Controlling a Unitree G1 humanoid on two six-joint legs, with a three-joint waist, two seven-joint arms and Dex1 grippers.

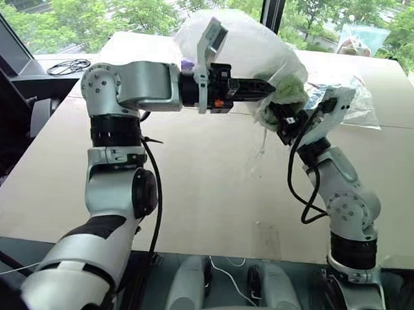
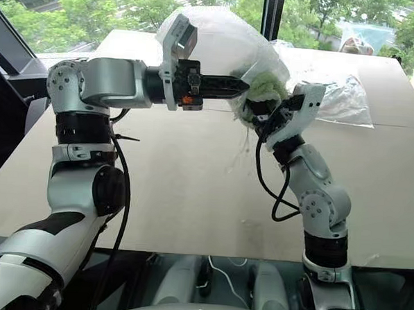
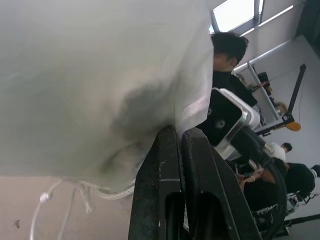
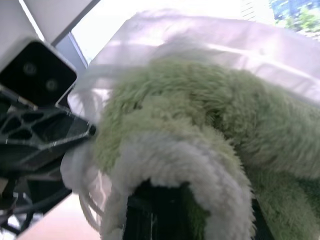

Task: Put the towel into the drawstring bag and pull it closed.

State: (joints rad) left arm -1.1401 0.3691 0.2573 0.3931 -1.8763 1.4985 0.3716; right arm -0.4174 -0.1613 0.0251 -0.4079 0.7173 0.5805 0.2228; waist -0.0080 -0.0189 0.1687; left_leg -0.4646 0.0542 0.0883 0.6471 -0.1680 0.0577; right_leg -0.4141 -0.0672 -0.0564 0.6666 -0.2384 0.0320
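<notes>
Two arms meet mid-air over the table [image 1: 191,196]. Left gripper [image 1: 266,91] clenched on the rim of the drawstring bag [image 1: 247,42], holding it up; cords dangle below. Just right, right gripper [image 1: 282,117] clamped on the towel [image 1: 288,90], which sits at the bag mouth, partly in. Step: stuffing. Next probably push the towel deeper, release, then grab the cords.

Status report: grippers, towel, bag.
Left gripper shut on drawstring bag, held above table. Right gripper shut on towel at bag mouth. Cords hang loose; nothing blocking.
</notes>
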